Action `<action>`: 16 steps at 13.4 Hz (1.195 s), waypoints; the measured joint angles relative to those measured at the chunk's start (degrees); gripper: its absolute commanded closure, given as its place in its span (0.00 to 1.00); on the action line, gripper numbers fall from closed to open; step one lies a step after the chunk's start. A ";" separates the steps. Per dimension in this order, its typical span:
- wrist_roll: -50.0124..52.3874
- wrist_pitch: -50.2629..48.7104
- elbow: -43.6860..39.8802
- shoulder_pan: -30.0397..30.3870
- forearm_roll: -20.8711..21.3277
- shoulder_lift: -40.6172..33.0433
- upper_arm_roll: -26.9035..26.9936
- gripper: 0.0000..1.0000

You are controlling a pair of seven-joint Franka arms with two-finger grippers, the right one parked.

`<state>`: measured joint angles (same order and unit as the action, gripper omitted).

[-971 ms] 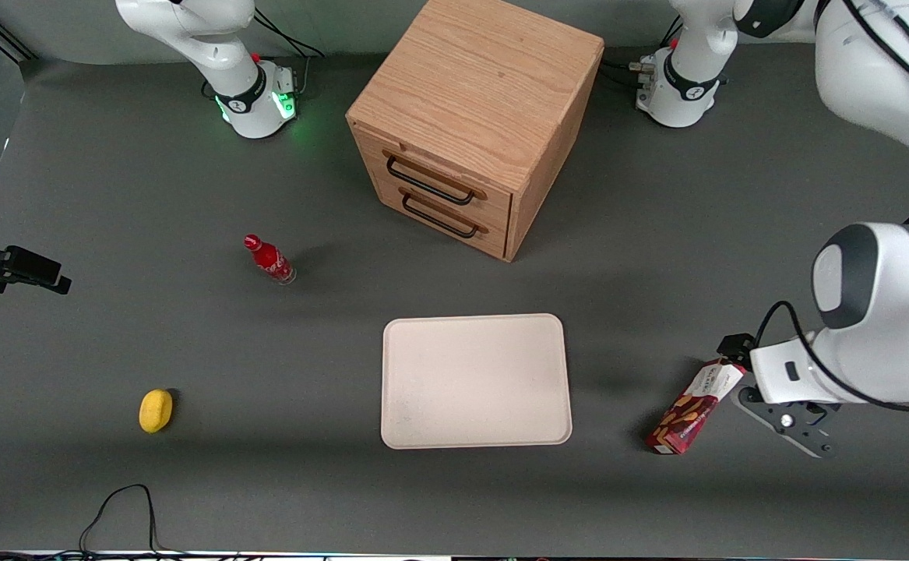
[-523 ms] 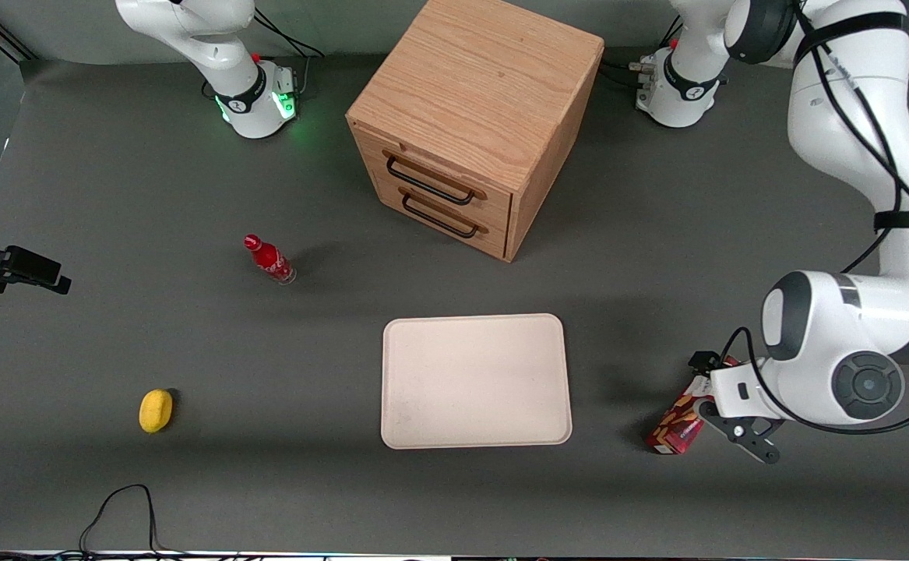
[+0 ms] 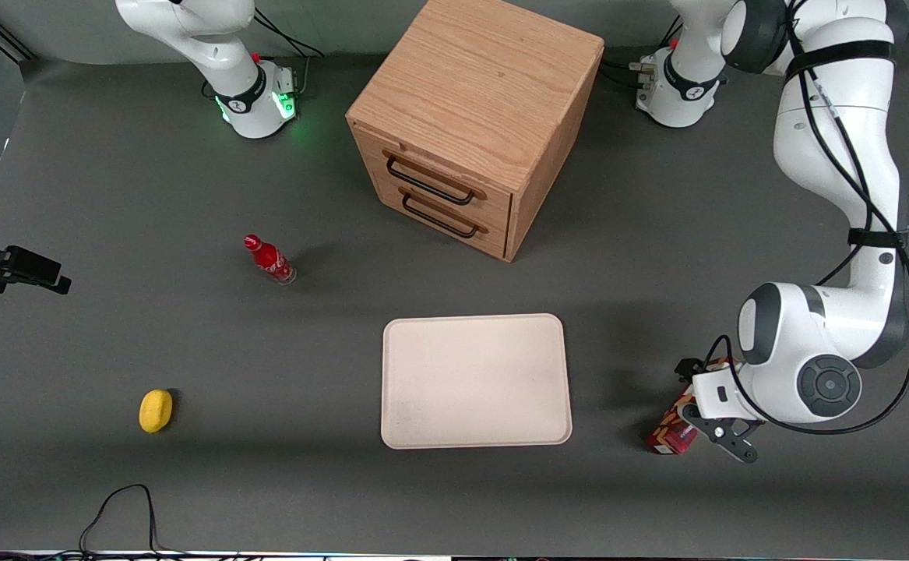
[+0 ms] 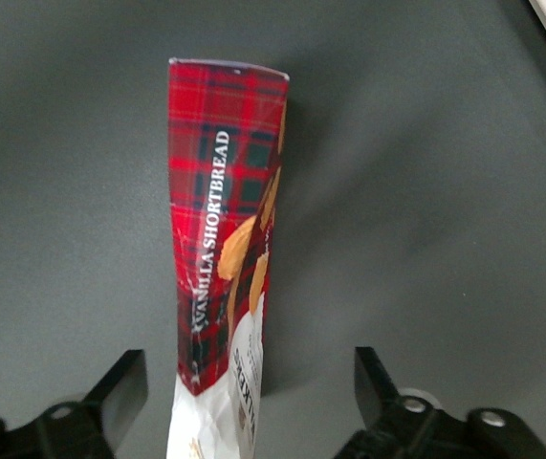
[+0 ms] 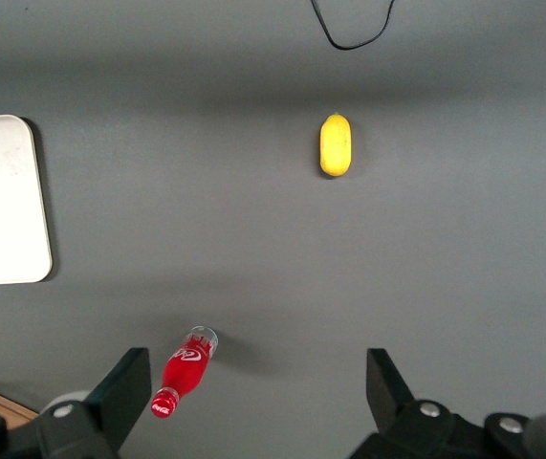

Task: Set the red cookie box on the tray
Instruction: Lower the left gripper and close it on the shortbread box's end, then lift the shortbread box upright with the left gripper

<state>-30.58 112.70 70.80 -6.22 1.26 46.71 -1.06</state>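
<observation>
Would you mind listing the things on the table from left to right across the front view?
Lemon → red bottle → wooden cabinet → tray → red cookie box, with the open gripper poised over its white end. The cabinet and tray overlap sideways; the cabinet begins a little sooner.

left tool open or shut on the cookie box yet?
Open. In the wrist view the tool hangs over the red cookie box, fingers spread on either side, table showing in the gaps. The box lies flat beside the tray.
</observation>
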 measured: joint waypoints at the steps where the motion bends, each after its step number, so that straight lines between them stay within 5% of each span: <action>1: 0.00 0.87 0.05 0.00 0.00 0.28 0.00 0.15; 3: 0.00 2.06 0.09 0.00 -0.02 0.80 0.00 0.28; 8: 0.00 4.37 0.07 0.00 -0.04 1.52 0.00 0.98; 16: 0.00 4.57 -0.06 0.08 -0.04 1.51 0.01 1.00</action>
<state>-30.58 117.26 70.74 -6.13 1.22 48.22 -1.05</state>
